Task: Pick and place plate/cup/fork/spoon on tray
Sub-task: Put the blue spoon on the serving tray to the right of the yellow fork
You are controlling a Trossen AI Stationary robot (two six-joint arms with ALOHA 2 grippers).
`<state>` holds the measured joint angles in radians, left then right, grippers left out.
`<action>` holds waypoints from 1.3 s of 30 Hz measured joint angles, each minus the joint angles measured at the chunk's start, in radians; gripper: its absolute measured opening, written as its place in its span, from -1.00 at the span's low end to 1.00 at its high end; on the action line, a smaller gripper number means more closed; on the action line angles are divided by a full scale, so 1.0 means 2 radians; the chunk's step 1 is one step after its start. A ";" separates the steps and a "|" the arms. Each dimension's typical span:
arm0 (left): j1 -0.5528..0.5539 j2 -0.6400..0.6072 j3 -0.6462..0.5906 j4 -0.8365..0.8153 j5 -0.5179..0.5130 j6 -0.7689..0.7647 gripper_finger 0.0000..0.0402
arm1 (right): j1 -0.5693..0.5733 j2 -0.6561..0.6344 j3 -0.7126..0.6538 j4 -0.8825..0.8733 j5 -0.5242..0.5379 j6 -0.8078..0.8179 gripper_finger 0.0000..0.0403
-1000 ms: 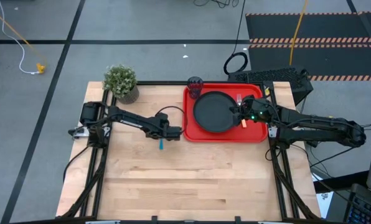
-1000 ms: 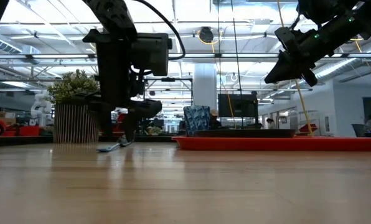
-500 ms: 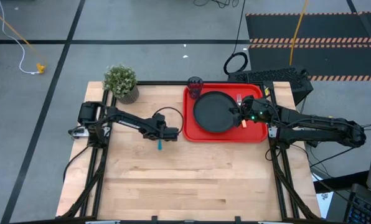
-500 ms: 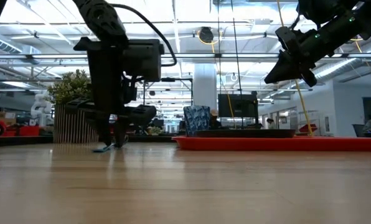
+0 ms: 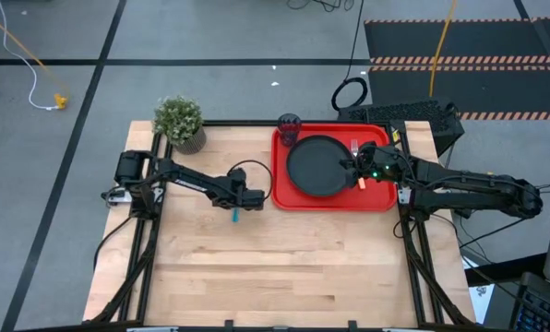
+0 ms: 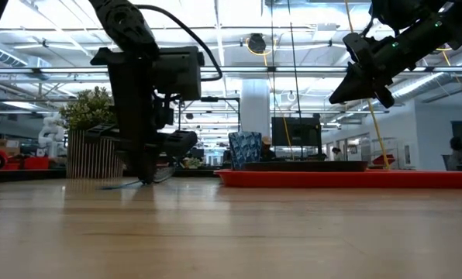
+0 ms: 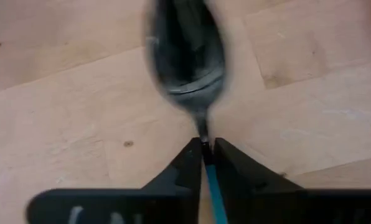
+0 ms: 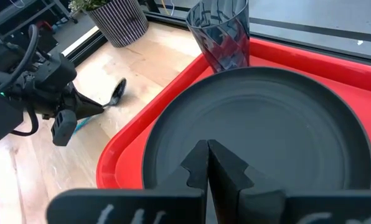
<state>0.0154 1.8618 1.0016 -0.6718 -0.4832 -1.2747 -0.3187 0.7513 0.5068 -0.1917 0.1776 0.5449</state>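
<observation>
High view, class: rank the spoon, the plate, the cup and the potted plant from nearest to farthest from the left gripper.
Measured from the left gripper:
1. The spoon, clamped in its jaws over the bare wood.
2. The plate, on the red tray towards the right arm's side.
3. The cup and the potted plant, at the table's far edge: too close to call.
</observation>
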 joint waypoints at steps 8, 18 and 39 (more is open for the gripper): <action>0.000 -0.003 0.000 -0.003 -0.011 0.035 -0.89 | 0.000 0.000 0.000 0.000 0.000 0.001 -1.00; -0.012 -0.073 -0.003 -0.006 -0.055 0.055 -0.92 | 0.027 0.005 0.000 0.033 0.003 0.000 -1.00; -0.055 -0.161 -0.001 0.365 -0.159 0.304 -0.95 | 0.157 0.310 0.001 0.506 -0.026 -0.083 -0.41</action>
<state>-0.0952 1.5408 0.9987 0.0586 -0.8014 -0.6675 -0.0045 1.3717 0.5081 0.8201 0.1265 0.3798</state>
